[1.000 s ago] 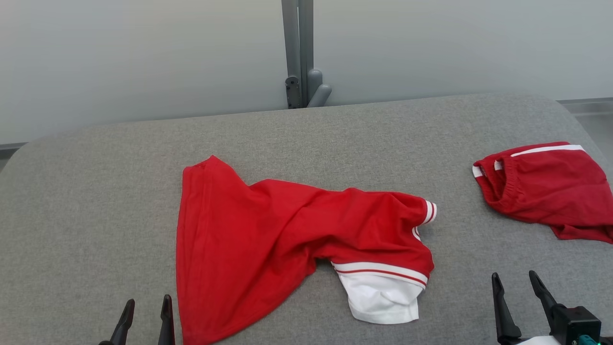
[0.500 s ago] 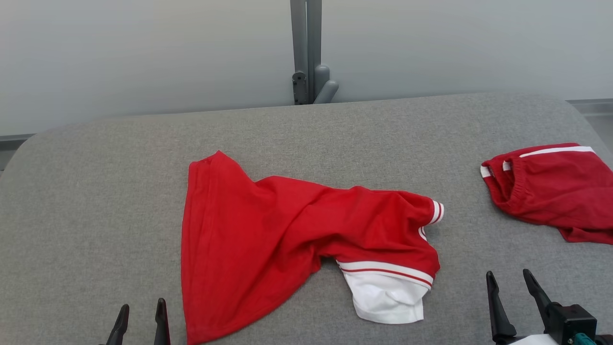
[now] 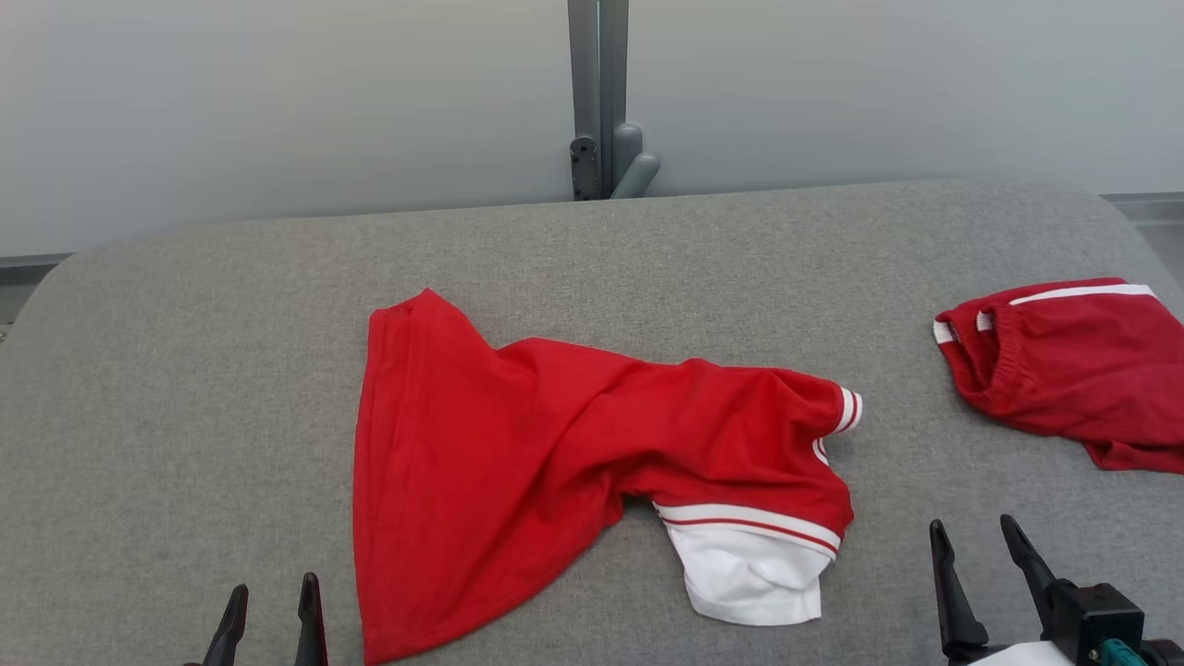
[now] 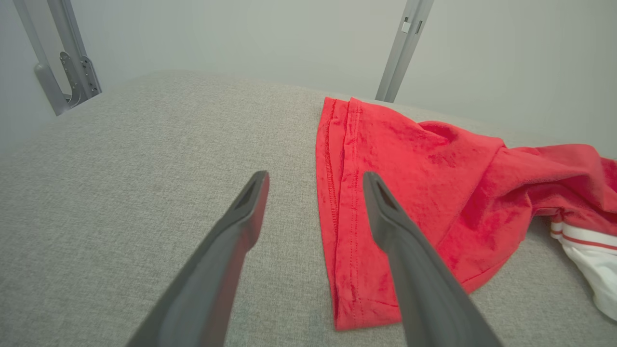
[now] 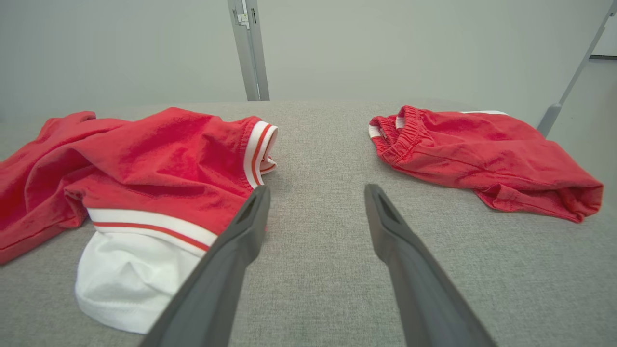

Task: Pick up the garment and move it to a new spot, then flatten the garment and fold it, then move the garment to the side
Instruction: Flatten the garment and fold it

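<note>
My left end effector [image 3: 276, 583] and right end effector [image 3: 971, 521] hover with fingers spread wide, holding nothing.
The crumpled red garment [image 3: 555, 435] with a white end lies mid-way across the grey worktop [image 3: 185, 370], between the two and touched by neither, its hem just beside my left fingers [image 4: 409, 260]. Red shorts [image 3: 1064, 370] lie apart at the far right.

A grey fabric-covered bench [image 3: 185, 388] with rounded far corners stands before a pale, plain wall [image 3: 277, 92]. A grey metal post [image 3: 597, 83] rises behind its far edge, with a bracket [image 3: 583, 166] low on it. The light is soft and even.
</note>
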